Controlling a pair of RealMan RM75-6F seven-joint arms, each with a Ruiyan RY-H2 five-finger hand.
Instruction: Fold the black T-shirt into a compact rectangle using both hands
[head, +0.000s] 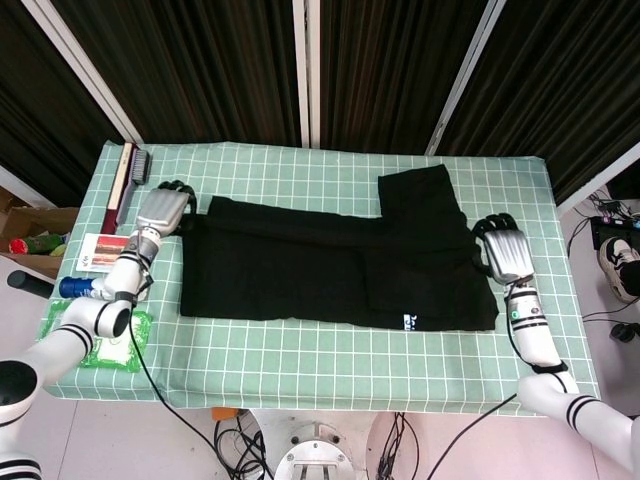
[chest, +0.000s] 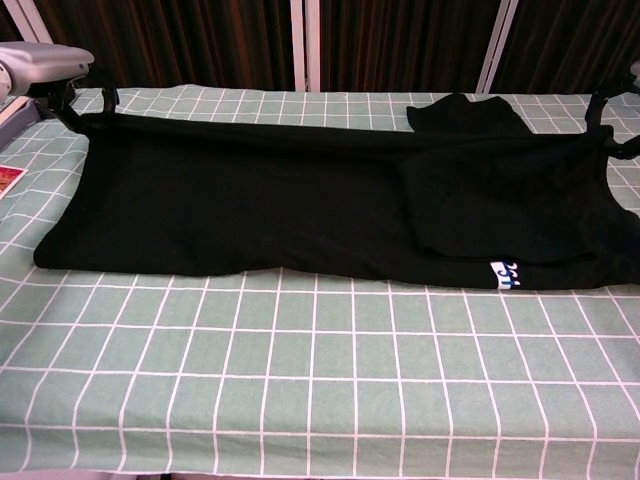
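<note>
- Black T-shirt (head: 335, 275) lies flat across middle of table (head: 320, 355), folded lengthwise into a long band running left-right; one sleeve (head: 420, 195) sticks out toward far edge, right of centre.
- Small white/blue label (head: 410, 322) shows at near edge of shirt, right part; also seen in chest view (chest: 507, 274).
- In chest view the shirt (chest: 300, 215) has an extra folded layer on its right part; far edge is lifted slightly at both ends.
- Left hand (head: 160, 212) at shirt's far-left corner, dark fingers (head: 178, 187) curled, touching the cloth edge; looks like it pinches the corner, but actual grip hidden under the hand. Chest view shows its pale back (chest: 45, 65) and dark fingers w/ cloth drawn up to it.
- Right hand (head: 505, 252) at shirt's right end, fingers (head: 490, 228) curled at the cloth edge; grip on fabric likely, contact not clearly visible. Chest view: only dark fingertips (chest: 600, 105) at right border.
- Around, all on table's left end, apart from shirt: brush w/ red handle (head: 125, 183) at far-left corner; small printed card (head: 98, 250); blue-capped item (head: 75, 288); green packet (head: 100, 340) at near-left, partly under left arm.
- Brown box (head: 30, 240) sits off the table, left side.
- Dark curtains (head: 300, 70) behind table.
</note>
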